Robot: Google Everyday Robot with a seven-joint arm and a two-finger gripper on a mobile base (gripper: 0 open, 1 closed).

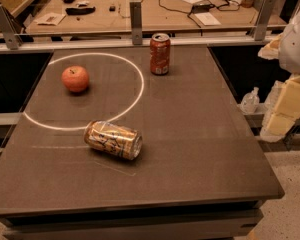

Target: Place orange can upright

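Note:
The orange can (113,140) lies on its side on the dark table (200,149), left of the middle towards the front. It is shiny golden-orange with dark script, and its silver top faces right and towards me. My gripper (289,104) shows as pale yellow and white parts of the arm at the right edge of the view, beyond the table's right side. It is well to the right of the can, touching nothing on the table.
A darker red can (160,54) stands upright at the back middle. A red-orange apple (75,78) sits at the back left inside a white circle (135,101) drawn on the table. A rail with posts (135,16) runs behind the table, and a cluttered desk stands beyond it.

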